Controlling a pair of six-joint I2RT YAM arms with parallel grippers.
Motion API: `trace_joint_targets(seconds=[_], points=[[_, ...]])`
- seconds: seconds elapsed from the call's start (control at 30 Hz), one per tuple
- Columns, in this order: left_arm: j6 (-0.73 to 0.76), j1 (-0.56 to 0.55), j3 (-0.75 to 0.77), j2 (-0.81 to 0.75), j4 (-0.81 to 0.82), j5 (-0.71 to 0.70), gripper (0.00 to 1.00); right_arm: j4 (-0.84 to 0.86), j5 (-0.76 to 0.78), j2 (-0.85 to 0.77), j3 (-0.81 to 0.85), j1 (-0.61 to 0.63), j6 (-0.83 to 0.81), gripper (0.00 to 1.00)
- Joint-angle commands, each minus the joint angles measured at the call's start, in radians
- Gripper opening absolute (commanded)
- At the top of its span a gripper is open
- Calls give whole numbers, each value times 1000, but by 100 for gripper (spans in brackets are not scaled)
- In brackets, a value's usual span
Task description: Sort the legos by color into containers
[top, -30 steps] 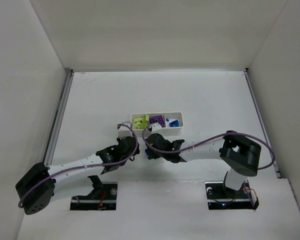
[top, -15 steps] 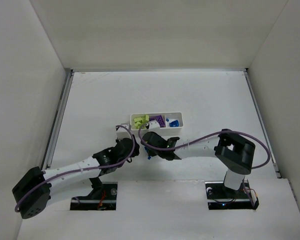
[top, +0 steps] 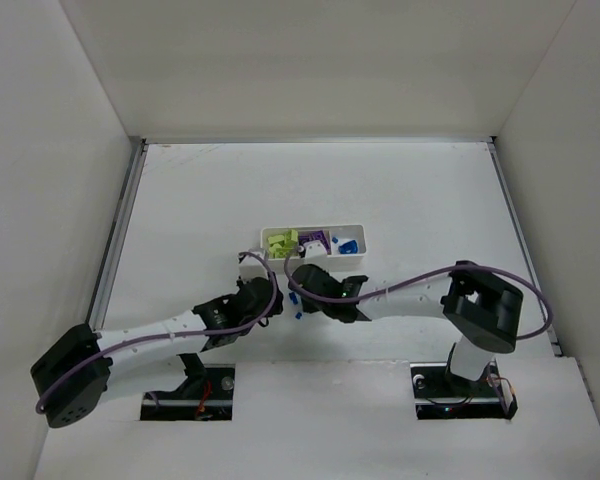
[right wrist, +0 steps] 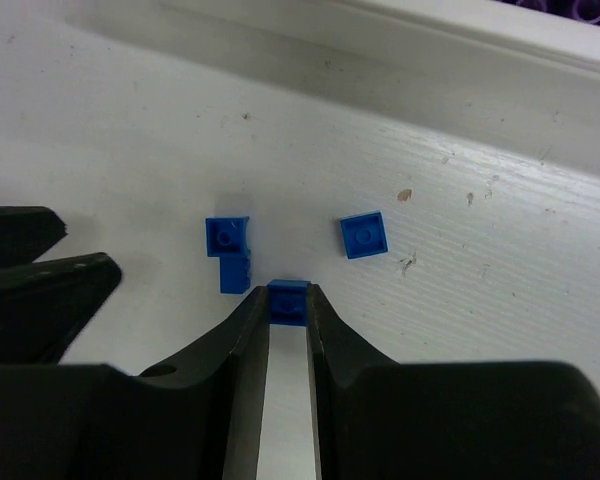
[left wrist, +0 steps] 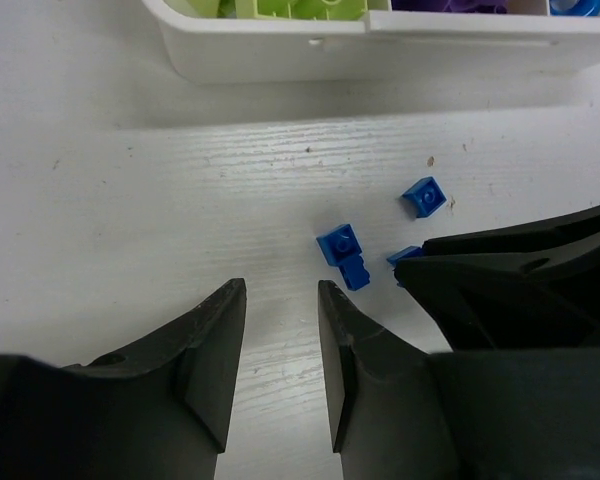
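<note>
The white three-compartment tray (top: 364, 240) holds yellow-green (top: 278, 241), purple (top: 314, 240) and blue (top: 347, 245) legos. Just in front of it, three blue legos lie on the table. My right gripper (right wrist: 288, 300) is shut on one blue lego (right wrist: 288, 303), low at the table. A blue two-part lego (right wrist: 230, 252) lies to its left and a flat blue square (right wrist: 363, 235) to its right. My left gripper (left wrist: 280, 290) is open and empty. It sits just left of the blue two-part lego (left wrist: 342, 256), facing the right gripper's fingers (left wrist: 500, 260).
The tray's front wall (left wrist: 380, 50) stands just beyond the loose bricks and also shows in the right wrist view (right wrist: 430, 70). The two grippers (top: 280, 298) are close together in front of the tray. White walls enclose the table.
Both arms have shifted only slightly in front of the tray. The right gripper stays over the blue bricks and the left gripper stays beside it.
</note>
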Motion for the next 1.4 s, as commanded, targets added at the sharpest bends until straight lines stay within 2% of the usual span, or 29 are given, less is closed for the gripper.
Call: trace_joint_targets(seconds=[0.0, 0.2, 0.47, 0.57, 0.8, 0.93, 1.0, 1.37], points=[[-3, -21, 54, 44, 41, -1, 33, 14, 28, -72, -19, 12, 10, 24], [3, -42, 99, 133, 89, -1, 37, 14, 33, -194, -71, -1, 0, 24], [32, -79, 163, 242, 104, 2, 38, 21, 31, -346, -116, -168, -90, 25], [29, -81, 173, 262, 101, -15, 37, 60, 10, -354, -113, -266, -136, 25], [32, -89, 183, 306, 99, -69, 37, 113, -2, -282, -79, -398, -176, 27], [32, -90, 186, 329, 103, -70, 37, 136, 8, -303, -93, -401, -182, 48], [32, -87, 186, 341, 104, -72, 36, 140, 8, -326, -108, -396, -182, 53], [35, -84, 196, 406, 144, -89, 33, 165, -15, -397, -239, -260, -118, 48]])
